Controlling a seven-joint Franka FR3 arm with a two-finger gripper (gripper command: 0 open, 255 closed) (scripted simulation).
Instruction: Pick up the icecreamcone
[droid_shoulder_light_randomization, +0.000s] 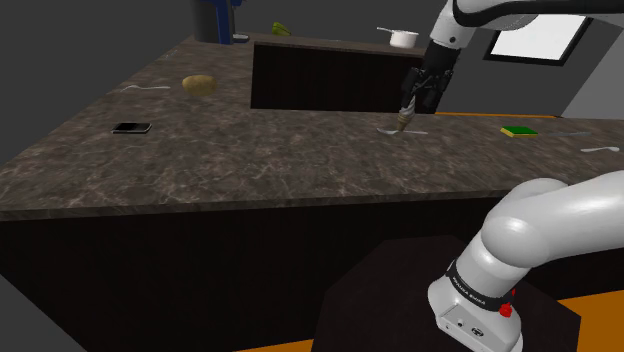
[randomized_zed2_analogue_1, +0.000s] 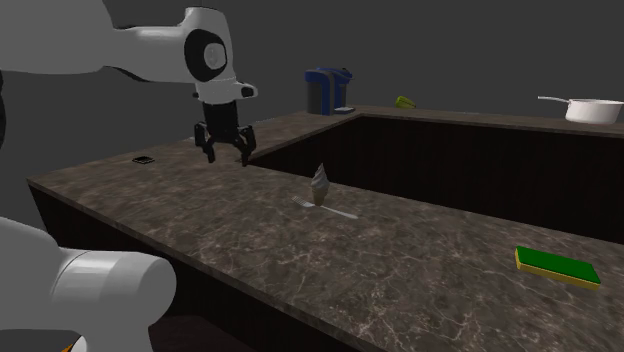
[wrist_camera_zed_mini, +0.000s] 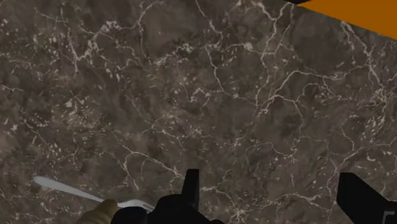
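Approach step: the gripper (randomized_zed2_analogue_1: 226, 157), fingers apart and empty, hovers near the icecreamcone (randomized_zed2_analogue_1: 319, 186); next, centre over it and descend.

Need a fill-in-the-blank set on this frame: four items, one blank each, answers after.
1. The gripper hangs above the worktop with its fingers ___.
2. The icecreamcone stands on the ___, not between the fingers.
3. The sponge has a ___ top over a yellow base.
4. The long-handled pot is ___.

Missing words: open; counter; green; white.
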